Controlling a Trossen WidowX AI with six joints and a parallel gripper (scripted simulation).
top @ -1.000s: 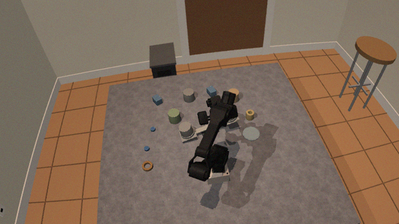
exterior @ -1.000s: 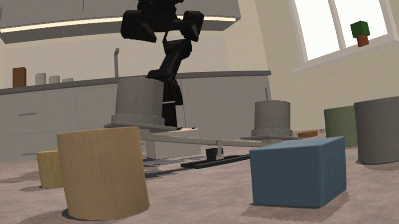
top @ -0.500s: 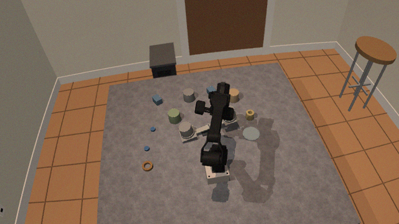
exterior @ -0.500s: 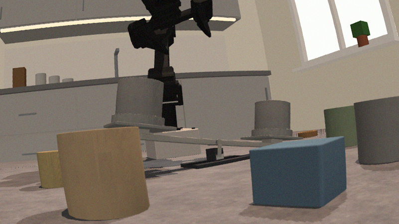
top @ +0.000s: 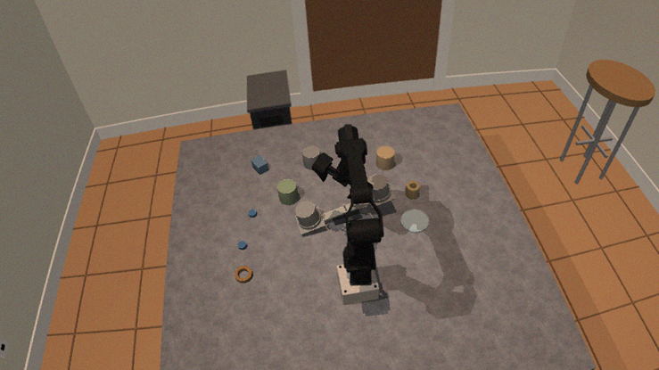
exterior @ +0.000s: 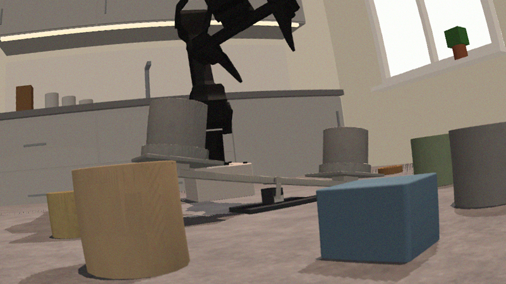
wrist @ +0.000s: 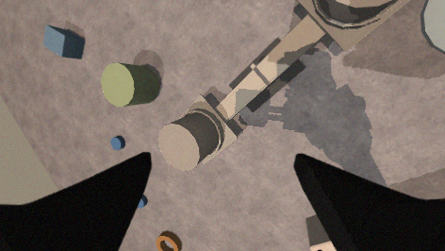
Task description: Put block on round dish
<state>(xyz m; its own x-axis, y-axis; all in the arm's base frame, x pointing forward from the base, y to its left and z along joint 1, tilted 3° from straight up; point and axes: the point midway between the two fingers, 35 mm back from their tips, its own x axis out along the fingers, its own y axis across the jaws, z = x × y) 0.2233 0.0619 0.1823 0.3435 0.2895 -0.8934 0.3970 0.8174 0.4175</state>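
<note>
Two grey cups stand on the ends of the balance [top: 337, 212] [exterior: 235, 177] [wrist: 302, 38]: one cup [top: 307, 214] [exterior: 345, 144] [wrist: 179, 146] on the end near the green cylinder, the other cup [top: 380, 185] [exterior: 177, 122] on the end near the dish. In the exterior view the beam looks tilted, lower at the green-cylinder end. No block shows under either cup. The pale round dish [top: 411, 217] [wrist: 436, 24] holds nothing. My gripper [exterior: 267, 65] [wrist: 224, 159] is wide open and empty, high above the balance. In the wrist view the green-side cup lies beyond the fingertips, toward the left finger.
A green cylinder [top: 288, 191] [exterior: 432, 158] [wrist: 118, 85], grey cylinder [top: 310, 156] [exterior: 486, 165], tan cylinder [top: 385, 157] [exterior: 129, 216], hollow yellow cylinder [top: 411, 194] and blue blocks [top: 259, 164] [exterior: 365, 220] stand around the balance. Small blue discs [top: 252, 213] [top: 242, 244] and an orange ring [top: 242, 280] lie left of the arm.
</note>
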